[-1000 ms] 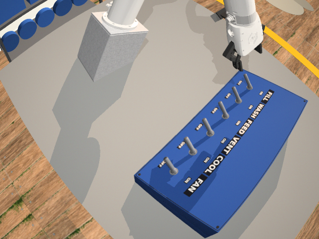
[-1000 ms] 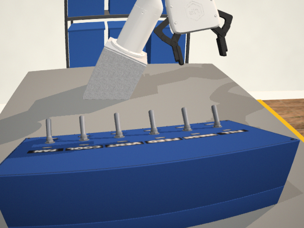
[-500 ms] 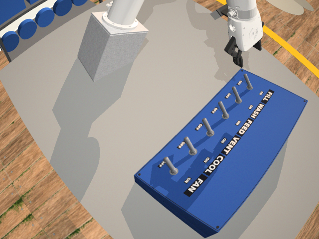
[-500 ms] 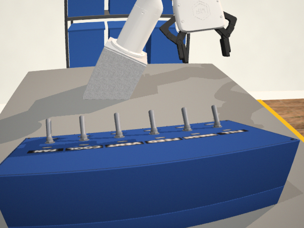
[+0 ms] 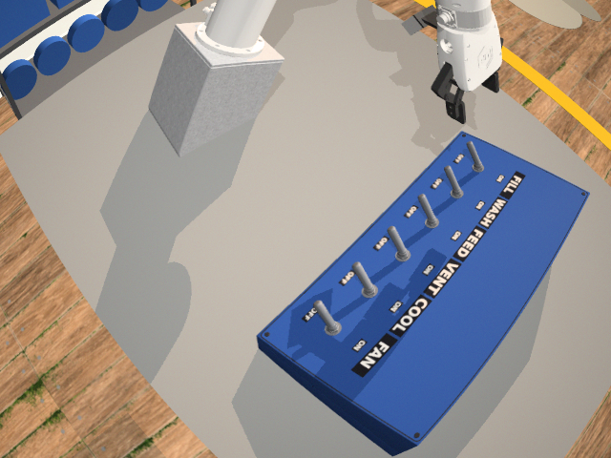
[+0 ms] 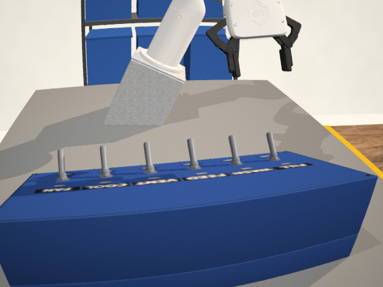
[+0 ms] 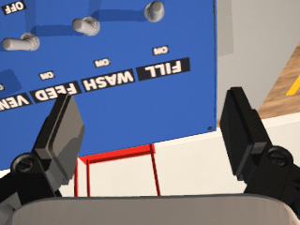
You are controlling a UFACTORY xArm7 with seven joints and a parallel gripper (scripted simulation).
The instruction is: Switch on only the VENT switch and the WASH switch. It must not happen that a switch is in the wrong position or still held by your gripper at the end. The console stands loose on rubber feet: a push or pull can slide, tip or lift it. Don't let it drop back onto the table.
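The blue console [image 5: 469, 305] [image 6: 185, 231] [image 7: 187, 25] lies on the grey table [image 5: 296, 148], with six grey toggle levers in a row. All six lean toward their OFF marks. The VENT lever [image 5: 398, 243] [image 6: 148, 157] is third from the FAN end. The WASH lever [image 5: 452, 182] [image 6: 233, 149] [image 7: 86, 25] is second from the FILL end, next to the FILL lever [image 5: 474, 156] [image 6: 271, 146] [image 7: 154, 10]. My gripper [image 5: 474, 100] [image 6: 261, 69] [image 7: 150, 108] is open and empty. It hangs well above the table, just beyond the console's FILL end on the OFF side, touching nothing.
The arm's grey pedestal [image 5: 212, 93] [image 6: 145, 95] stands at the back of the table. A rack with blue bins [image 5: 49, 44] [image 6: 105, 55] is behind it. A yellow floor line [image 5: 558, 93] [image 6: 352, 148] runs past the table's right edge. A red frame [image 7: 119, 157] shows beyond the console.
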